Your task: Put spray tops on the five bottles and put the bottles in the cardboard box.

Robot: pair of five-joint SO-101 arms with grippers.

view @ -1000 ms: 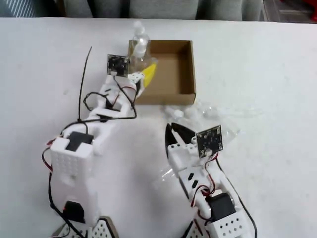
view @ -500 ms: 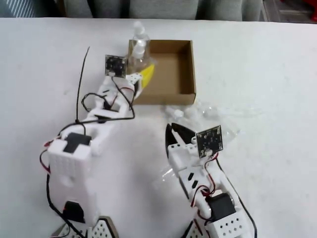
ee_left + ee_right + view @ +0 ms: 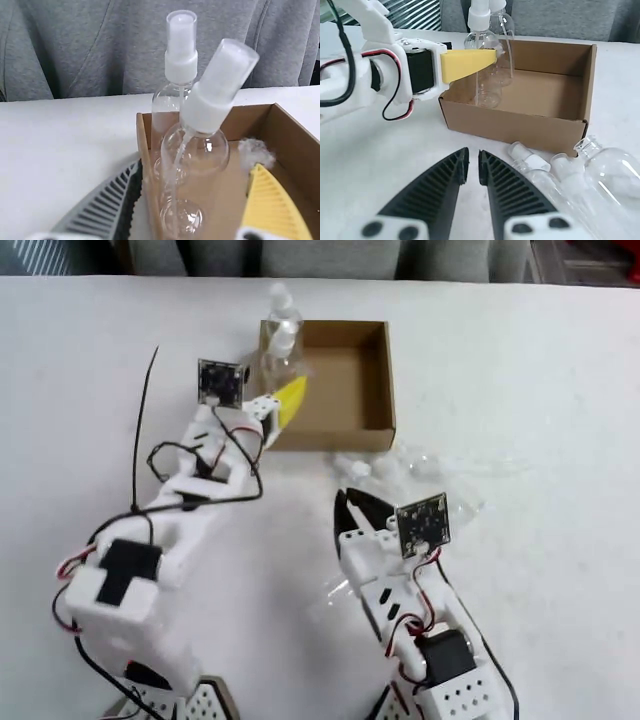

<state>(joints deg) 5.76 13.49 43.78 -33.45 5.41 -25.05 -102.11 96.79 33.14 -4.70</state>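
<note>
From above, the left tool (image 3: pixel 278 400) sits at the near-left corner of the cardboard box (image 3: pixel 345 390), with a capped, leaning bottle (image 3: pixel 282 345) and an upright bottle (image 3: pixel 283 305) at the box's far-left corner. The right tool (image 3: pixel 345 505) rests on the surface (image 3: pixel 520 360) near the loose bottles (image 3: pixel 450 475) and spray tops (image 3: pixel 385 468), just right of it and on the near side of the box. In the left wrist view the left tool's fingers are spread wide and grip nothing. The grey one is outside the box's left wall and the yellow one inside, with the leaning bottle between them. To finish this placement well, I would lift that tool straight up before pulling back, so the yellow finger neither hooks the wall nor tips the bottle. In the right wrist view the right tool is closed to a thin slit and holds nothing. An uncapped bottle (image 3: pixel 612 175) lies just beside it, a likely next pick.
</note>
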